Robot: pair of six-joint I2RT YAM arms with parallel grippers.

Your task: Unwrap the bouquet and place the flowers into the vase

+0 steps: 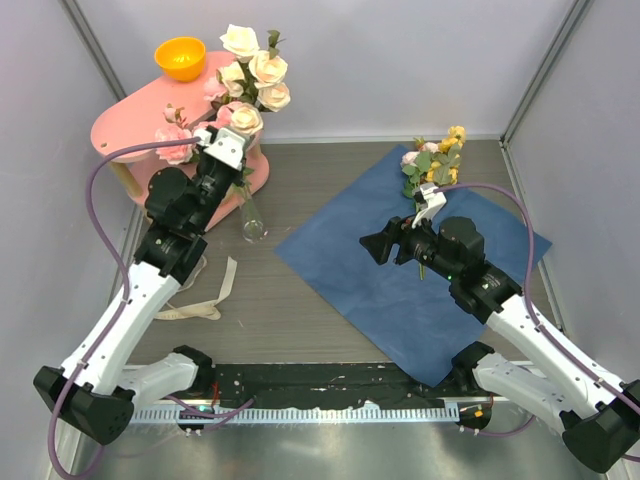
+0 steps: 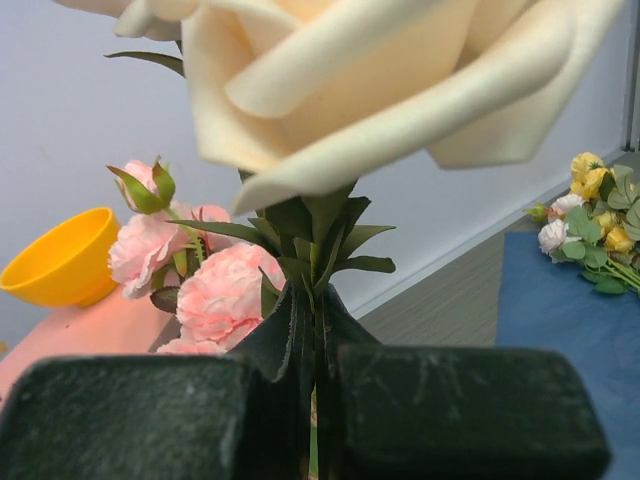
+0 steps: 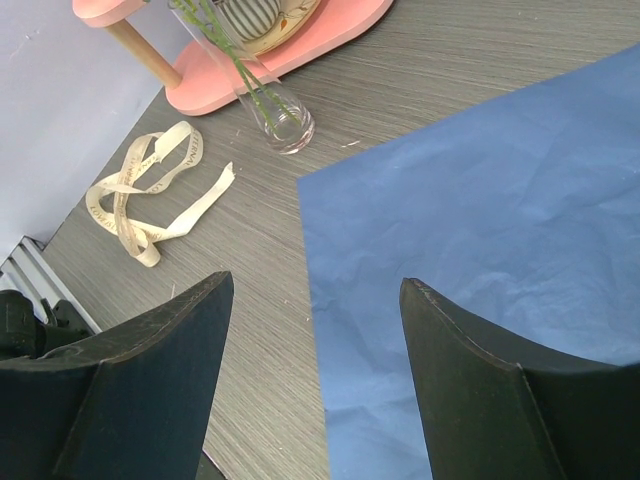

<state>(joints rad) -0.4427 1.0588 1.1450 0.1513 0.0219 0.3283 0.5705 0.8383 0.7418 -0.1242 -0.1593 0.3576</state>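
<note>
My left gripper (image 1: 232, 135) is shut on the green stems of a bunch of flowers (image 1: 255, 75), cream roses and pink blooms, held upright. Their stems run down into the clear glass vase (image 1: 252, 222), which stands by the pink stand. In the left wrist view a cream rose (image 2: 380, 80) fills the top and pink blooms (image 2: 230, 290) sit left of the shut gripper (image 2: 315, 330). The bouquet's blue paper (image 1: 420, 270) lies spread flat, with small yellow and pink flowers (image 1: 435, 160) at its far corner. My right gripper (image 1: 375, 248) hangs open over the paper's left edge (image 3: 315, 285), holding nothing.
A cream ribbon (image 1: 205, 295) lies loose on the table left of the paper and near the vase (image 3: 275, 110). A pink two-tier stand (image 1: 130, 120) at the back left carries an orange bowl (image 1: 180, 57). White walls close in the left, back and right sides.
</note>
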